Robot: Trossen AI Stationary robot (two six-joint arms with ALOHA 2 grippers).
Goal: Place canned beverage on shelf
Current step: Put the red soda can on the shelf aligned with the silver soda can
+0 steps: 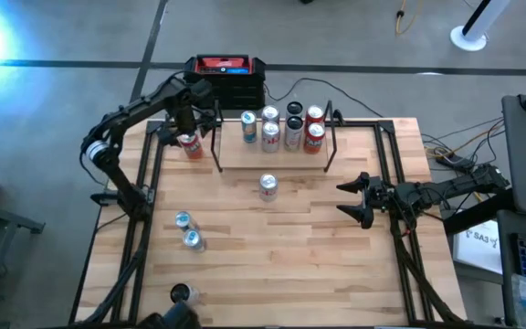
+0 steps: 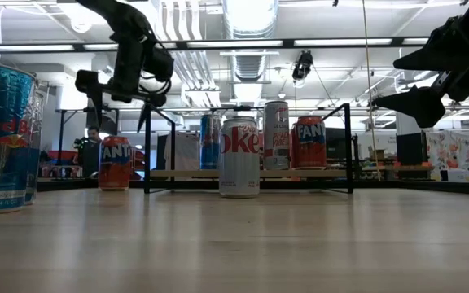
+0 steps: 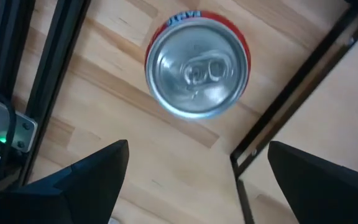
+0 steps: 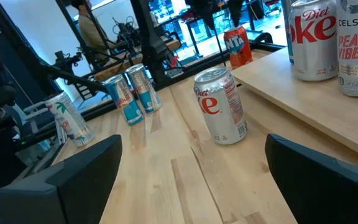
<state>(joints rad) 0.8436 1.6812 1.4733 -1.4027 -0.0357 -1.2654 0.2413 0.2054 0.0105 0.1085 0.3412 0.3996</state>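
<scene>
Am hovering left pincer [image 1: 188,122], jaws spread, empty, directly over orange Fanta can [image 3: 197,63] beside wood-board shelf [image 1: 272,155]; judging next: descend, close on it. Right pincer [image 1: 352,199] waiting, spread.

Shelf [image 1: 277,155] upper centre: back row packed w/ cans, front strip of board free. Lone Diet Coke can [image 1: 268,186] blocks front approach mid-frame. Table [image 1: 336,247] lower right open.

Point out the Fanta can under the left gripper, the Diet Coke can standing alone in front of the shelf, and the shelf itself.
Fanta can [image 3: 197,63], left wrist view, silver lid.
Diet Coke can [image 2: 240,156], low view, side label.
Shelf [image 1: 272,157], high view, bare board front.
</scene>
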